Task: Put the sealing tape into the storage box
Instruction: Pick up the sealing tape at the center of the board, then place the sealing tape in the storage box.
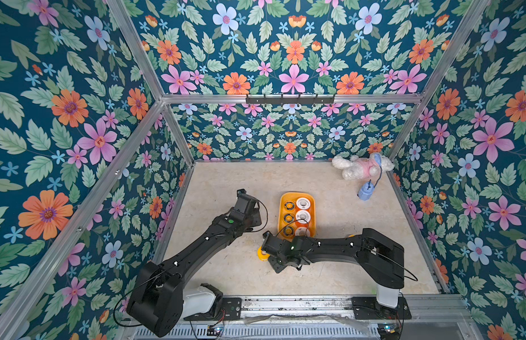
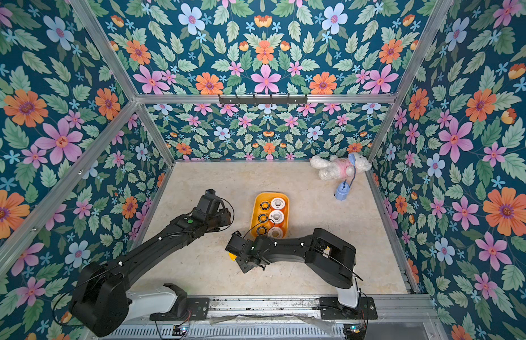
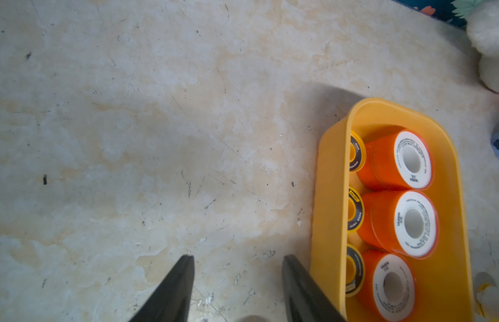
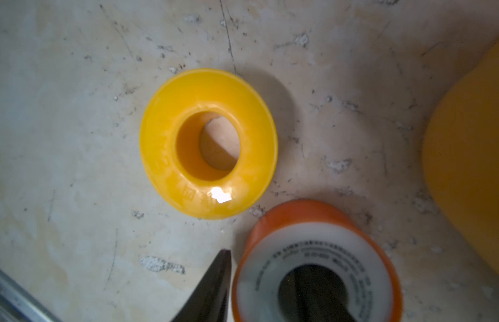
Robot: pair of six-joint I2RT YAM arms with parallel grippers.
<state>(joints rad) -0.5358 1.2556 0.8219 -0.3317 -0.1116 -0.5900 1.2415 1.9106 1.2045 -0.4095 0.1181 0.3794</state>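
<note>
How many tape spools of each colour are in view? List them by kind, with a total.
white-faced orange spools: 4, three in the storage box, one in the right gripper
black-faced yellow spools: 3, all in the box
plain yellow spools: 2, both on the table
Total: 9 showing; stacked or hidden ones not counted
</note>
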